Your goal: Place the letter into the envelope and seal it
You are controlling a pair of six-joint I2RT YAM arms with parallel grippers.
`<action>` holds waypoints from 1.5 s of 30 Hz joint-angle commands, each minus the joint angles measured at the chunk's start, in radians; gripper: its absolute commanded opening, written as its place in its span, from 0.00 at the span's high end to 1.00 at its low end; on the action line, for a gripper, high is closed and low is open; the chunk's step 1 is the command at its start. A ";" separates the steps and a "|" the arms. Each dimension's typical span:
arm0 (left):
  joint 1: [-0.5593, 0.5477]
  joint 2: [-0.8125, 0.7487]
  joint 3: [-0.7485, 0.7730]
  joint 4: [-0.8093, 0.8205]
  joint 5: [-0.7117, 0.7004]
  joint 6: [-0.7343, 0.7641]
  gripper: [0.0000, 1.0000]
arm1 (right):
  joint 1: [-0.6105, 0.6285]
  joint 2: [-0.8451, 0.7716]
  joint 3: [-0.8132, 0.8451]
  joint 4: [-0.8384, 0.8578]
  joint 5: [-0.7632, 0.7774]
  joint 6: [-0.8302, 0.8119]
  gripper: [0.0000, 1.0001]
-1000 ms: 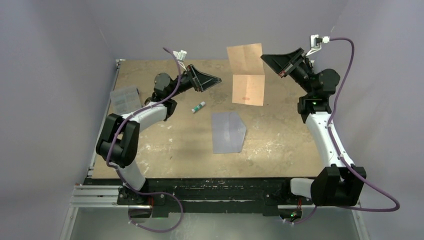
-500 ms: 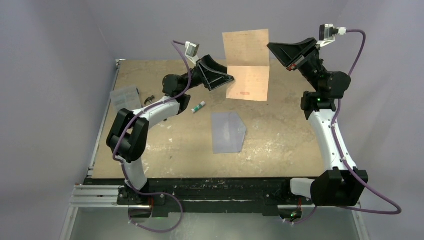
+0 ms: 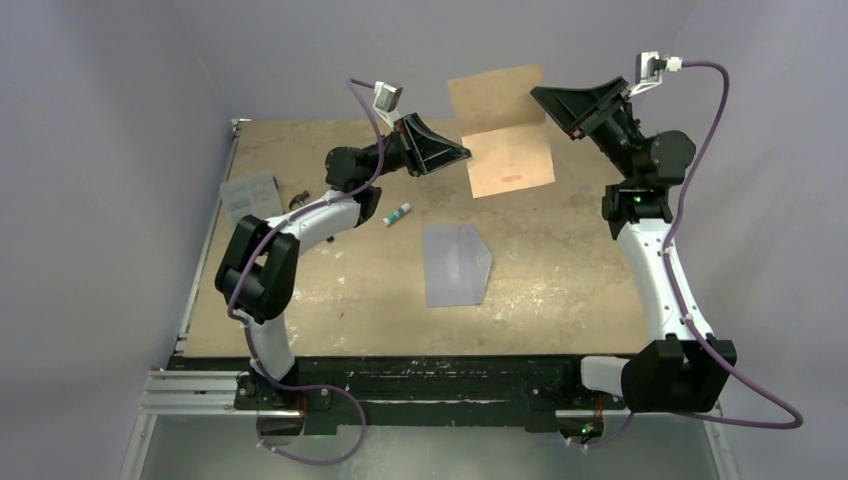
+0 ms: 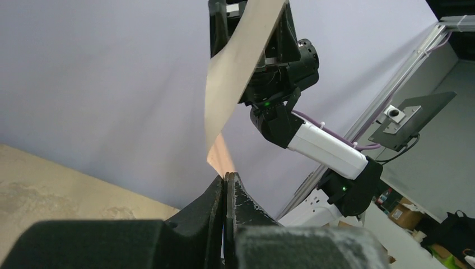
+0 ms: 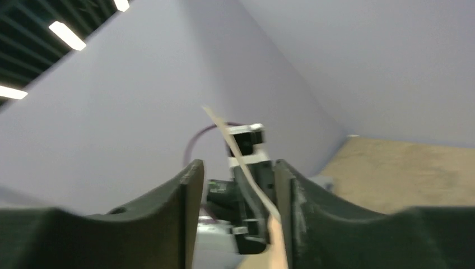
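Letter (image 3: 505,140) held aloft over the far half of the table (image 3: 560,290), seen from the overhead camera. It is a thin peach-tan sheet creased across its middle, the lower panel angling out to the right. The left gripper (image 3: 466,153) meets its left edge at the crease, and the right gripper (image 3: 537,95) sits at its upper right edge. Half a second ago the sheet hung flatter and straighter, and the left jaws stood wide. The grey-blue envelope (image 3: 455,263) lies flat mid-table with its pointed flap open to the right and bare board on every side. A glue stick (image 3: 397,213) lies to its upper left, and a ribbed plastic box (image 3: 250,195) sits by the left edge.

From the left wrist, the left gripper (image 4: 226,180) has its dark fingers pressed together on the letter's (image 4: 238,67) lower edge. The sheet rises in a curve in front of the right arm (image 4: 327,150).

From the right wrist, the right gripper (image 5: 235,176) now stands parted. The letter (image 5: 249,168) appears edge-on as a thin strip between the jaws, closer to the right-hand finger, and the picture is blurred.
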 commanded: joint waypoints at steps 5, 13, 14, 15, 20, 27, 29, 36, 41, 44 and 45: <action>0.018 -0.072 0.025 -0.100 0.018 -0.029 1.00 | 0.004 -0.012 -0.013 -0.133 -0.095 -0.362 0.23; 0.065 -0.070 0.029 -0.132 0.094 -0.088 1.00 | 0.003 -0.015 -0.029 -0.041 -0.136 -0.368 0.68; 0.068 -0.070 0.029 -0.129 0.099 -0.091 1.00 | 0.003 -0.015 -0.025 -0.045 -0.122 -0.365 0.85; 0.068 -0.073 0.029 -0.127 0.103 -0.092 1.00 | 0.004 -0.015 -0.022 -0.042 -0.111 -0.357 0.93; 0.068 -0.074 0.028 -0.090 0.097 -0.118 0.79 | 0.004 -0.014 -0.018 -0.001 -0.057 -0.271 1.00; 0.068 -0.053 0.021 0.003 0.009 -0.210 0.44 | 0.004 -0.013 -0.041 0.060 -0.054 -0.173 1.00; 0.068 -0.040 0.023 0.044 -0.004 -0.250 0.44 | 0.004 -0.012 -0.041 0.057 -0.052 -0.168 1.00; 0.055 -0.029 0.022 -0.005 -0.015 -0.212 0.46 | 0.004 -0.001 -0.057 0.087 -0.038 -0.077 1.00; 0.033 -0.020 0.059 -0.073 -0.016 -0.183 0.56 | 0.004 0.009 -0.069 0.123 -0.039 -0.025 1.00; 0.029 -0.006 0.088 -0.105 -0.029 -0.201 0.72 | 0.004 0.015 -0.077 0.154 -0.042 -0.006 1.00; 0.029 0.000 0.098 -0.103 -0.026 -0.208 0.78 | 0.004 0.017 -0.079 0.170 -0.042 0.000 1.00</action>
